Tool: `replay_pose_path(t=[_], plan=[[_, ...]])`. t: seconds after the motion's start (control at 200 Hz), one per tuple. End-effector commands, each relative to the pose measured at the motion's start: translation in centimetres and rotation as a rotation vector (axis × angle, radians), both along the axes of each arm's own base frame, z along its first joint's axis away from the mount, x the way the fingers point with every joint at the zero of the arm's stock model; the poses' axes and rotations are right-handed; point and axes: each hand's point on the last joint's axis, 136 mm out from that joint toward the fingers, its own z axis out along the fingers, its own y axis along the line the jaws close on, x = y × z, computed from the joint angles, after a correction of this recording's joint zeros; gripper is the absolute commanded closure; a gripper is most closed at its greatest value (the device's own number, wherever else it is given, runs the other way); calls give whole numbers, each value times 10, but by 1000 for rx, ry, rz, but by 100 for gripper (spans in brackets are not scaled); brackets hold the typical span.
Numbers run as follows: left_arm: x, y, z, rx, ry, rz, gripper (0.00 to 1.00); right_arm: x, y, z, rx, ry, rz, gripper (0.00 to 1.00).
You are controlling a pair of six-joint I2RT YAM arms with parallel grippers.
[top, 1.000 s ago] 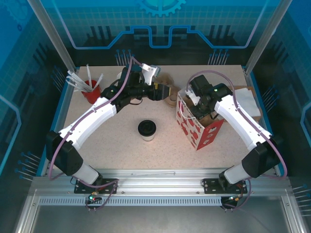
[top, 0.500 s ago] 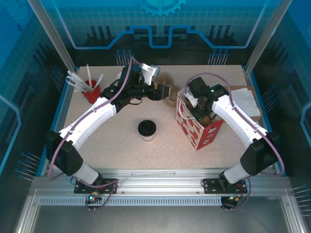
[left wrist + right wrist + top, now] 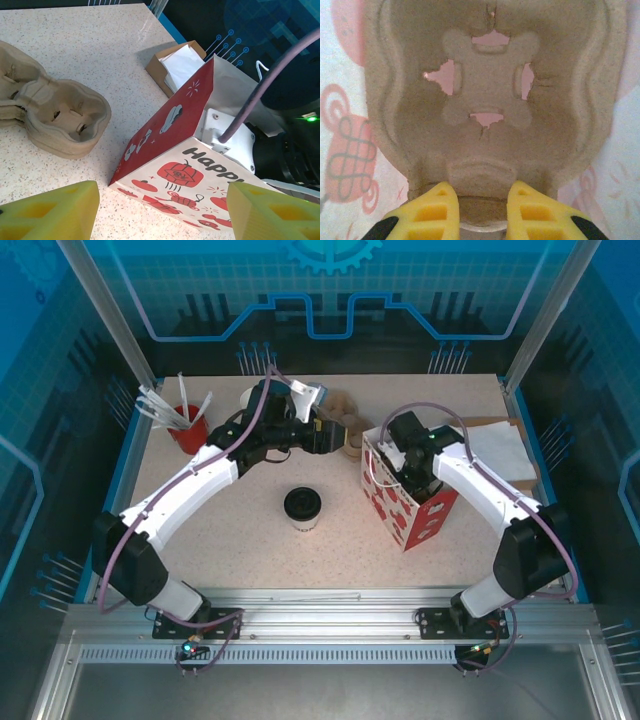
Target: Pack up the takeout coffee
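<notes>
Your takeout coffee (image 3: 302,506) stands upright with its black lid on, out on the open table (image 3: 230,540) between the two arms. Neither gripper touches it, so the main step is not yet done. To its right, apart from the cup, the red-print bag (image 3: 415,520) stands with its top open. The right gripper (image 3: 481,192) reaches down into that bag, its jaws nearly closed on the rim of a pulp cup carrier (image 3: 485,95), with the bag's printed walls close on either side. I judge you are seating the carrier at the bottom. The left gripper (image 3: 162,200) hovers just beside the bag, jaws wide apart and holding nothing, near the stack of spare carriers (image 3: 55,115). What is left for you: release the carrier, fetch the coffee, and lower it into the bag.
</notes>
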Motion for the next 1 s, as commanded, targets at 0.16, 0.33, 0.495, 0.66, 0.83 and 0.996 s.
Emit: replay_pose_path(t=[0.16, 0.33, 0.495, 0.66, 0.83, 0.996], plan=[[-2, 6, 15, -29, -39, 19, 30, 1, 5, -27, 59, 22, 14, 76], [-2, 5, 12, -32, -34, 19, 30, 3, 9, -35, 81, 15, 34, 74], [-2, 5, 10, -32, -30, 18, 30, 5, 13, -48, 97, 13, 50, 73], [-3, 6, 10, -30, -29, 17, 30, 8, 16, -63, 103, 10, 71, 72], [-3, 5, 6, -26, -25, 16, 30, 7, 14, -81, 80, 29, 88, 69], [-2, 5, 3, -23, -18, 15, 30, 6, 17, -95, 92, 47, 97, 66]])
